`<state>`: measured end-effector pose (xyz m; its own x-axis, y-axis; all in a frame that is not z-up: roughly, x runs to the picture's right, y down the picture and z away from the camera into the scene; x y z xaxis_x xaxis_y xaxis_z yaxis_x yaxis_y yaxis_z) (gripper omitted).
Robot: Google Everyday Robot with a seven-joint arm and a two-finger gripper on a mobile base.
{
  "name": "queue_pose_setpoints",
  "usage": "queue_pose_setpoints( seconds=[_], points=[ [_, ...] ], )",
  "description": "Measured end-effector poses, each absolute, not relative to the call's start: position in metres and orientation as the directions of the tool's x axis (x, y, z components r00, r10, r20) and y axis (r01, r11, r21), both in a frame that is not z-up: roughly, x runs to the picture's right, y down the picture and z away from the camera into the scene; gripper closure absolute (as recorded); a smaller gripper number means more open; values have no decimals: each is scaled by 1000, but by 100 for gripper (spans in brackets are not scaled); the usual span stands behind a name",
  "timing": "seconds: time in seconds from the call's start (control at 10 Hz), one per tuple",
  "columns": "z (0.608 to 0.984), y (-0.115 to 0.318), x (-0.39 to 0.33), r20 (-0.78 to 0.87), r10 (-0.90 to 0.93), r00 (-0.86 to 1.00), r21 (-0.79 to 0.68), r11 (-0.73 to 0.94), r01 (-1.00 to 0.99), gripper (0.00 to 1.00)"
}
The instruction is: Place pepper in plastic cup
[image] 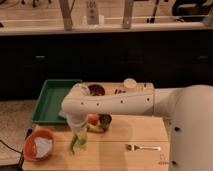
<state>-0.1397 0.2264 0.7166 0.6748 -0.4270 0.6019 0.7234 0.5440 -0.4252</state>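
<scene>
The hand [78, 129] hung near the front-left corner of the counter [140, 132], directly above the plastic cup [82, 143]. The pepper [74, 146] stood nearly upright beneath it, its lower end leaning left by the cup. Whether the hand gripped it could not be told.

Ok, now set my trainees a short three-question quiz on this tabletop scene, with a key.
1. True or false: the fork lies on the wooden table, outside the green tray.
2. The hand hangs right over: A) the white cup B) the plastic cup C) the tray.
3. Fill in: the orange bowl stands to the picture's ___ of the plastic cup.
Key: 1 true; 2 B; 3 left.
</scene>
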Motion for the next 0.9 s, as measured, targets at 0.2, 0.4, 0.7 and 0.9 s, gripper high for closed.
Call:
queue_pose_setpoints(
  seconds=[0.2, 0.4, 0.7, 0.9],
  points=[
    [721, 226, -138, 608, -417, 676, -434, 538, 723, 83],
    [723, 224, -135, 609, -410, 679, -441, 536, 720, 63],
    [724, 222, -133, 614, -399, 681, -441, 543, 715, 32],
    [725, 222, -132, 616, -395, 681, -441, 543, 715, 20]
  ],
)
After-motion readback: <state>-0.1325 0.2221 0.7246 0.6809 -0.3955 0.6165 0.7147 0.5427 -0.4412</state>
